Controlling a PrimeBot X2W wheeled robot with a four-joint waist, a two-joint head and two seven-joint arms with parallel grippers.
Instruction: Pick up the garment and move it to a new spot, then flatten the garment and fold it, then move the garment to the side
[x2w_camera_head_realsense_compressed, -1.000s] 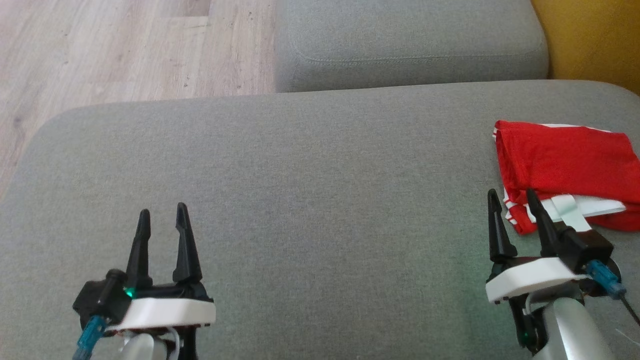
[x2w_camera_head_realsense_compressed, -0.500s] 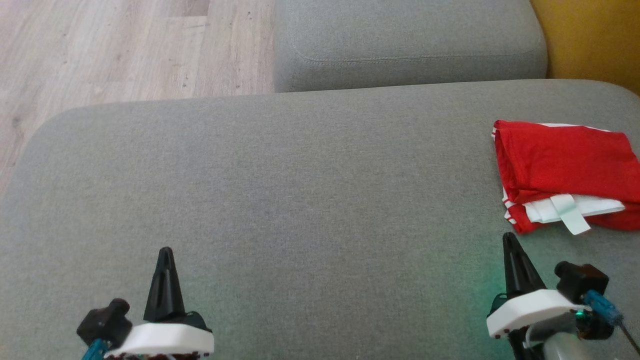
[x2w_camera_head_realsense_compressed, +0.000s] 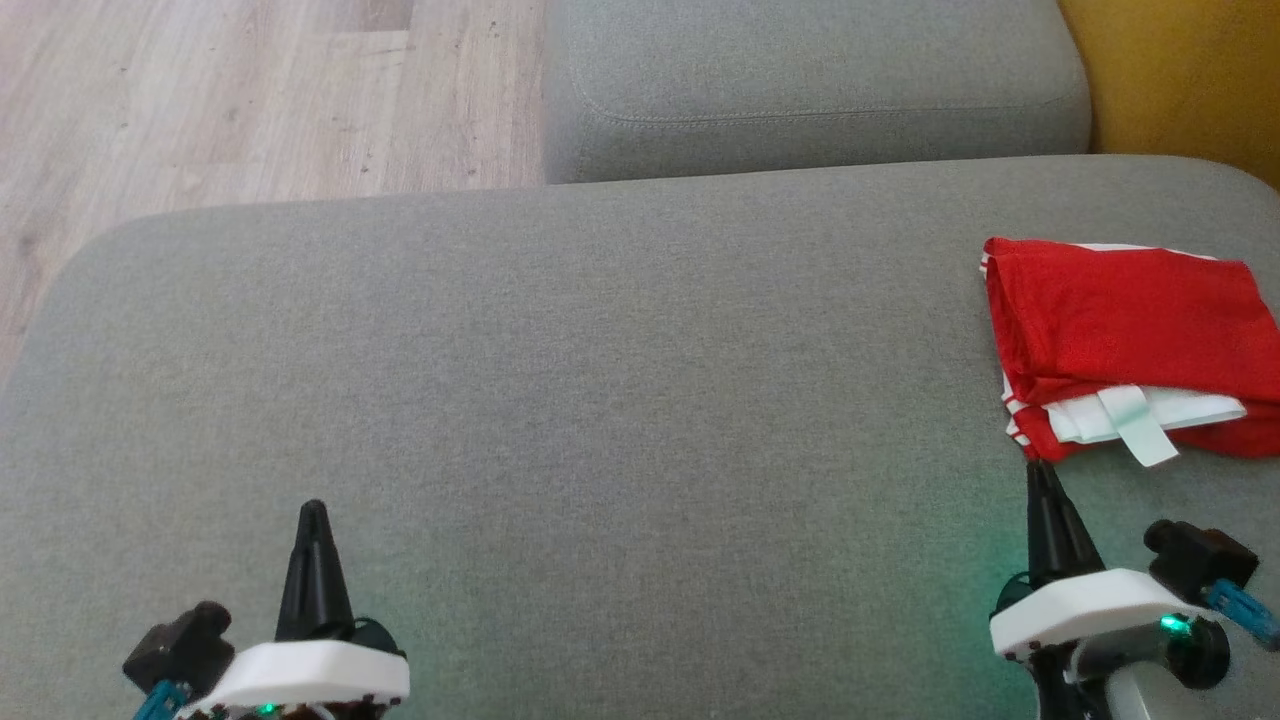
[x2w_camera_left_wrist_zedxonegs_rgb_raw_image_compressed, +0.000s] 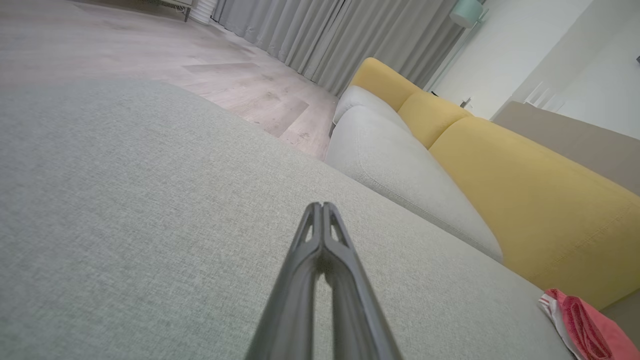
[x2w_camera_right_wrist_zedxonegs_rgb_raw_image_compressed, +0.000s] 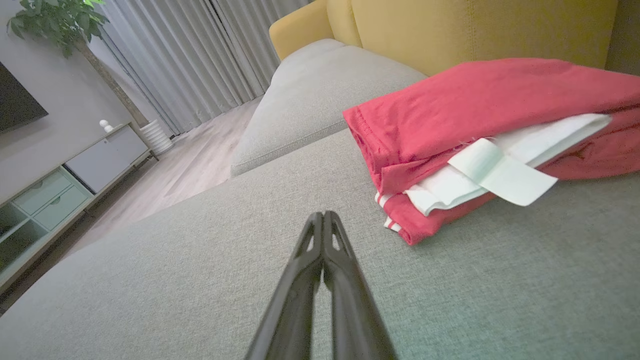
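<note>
Neatly folded, the red garment (x2w_camera_head_realsense_compressed: 1120, 320) lies on a nubby grey cushion (x2w_camera_head_realsense_compressed: 600, 400) — left tool (x2w_camera_head_realsense_compressed: 313, 510) and right tool (x2w_camera_head_realsense_compressed: 1038, 470) pressed together.

Red, white-striped garment (x2w_camera_head_realsense_compressed: 1120, 320); grey cushion (x2w_camera_head_realsense_compressed: 560, 400).

Grey cushion (x2w_camera_head_realsense_compressed: 600, 350) bears a folded garment (x2w_camera_head_realsense_compressed: 1120, 320) (red, white-trimmed) at right.

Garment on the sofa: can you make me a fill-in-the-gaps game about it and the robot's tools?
1. The folded garment is mostly ___ with white parts.
2. It lies on a cushion coloured ___.
3. The left tool and the right tool are both ___.
4. The garment lies nearer the ___ tool.
Missing words: red; grey; shut; right.
</note>
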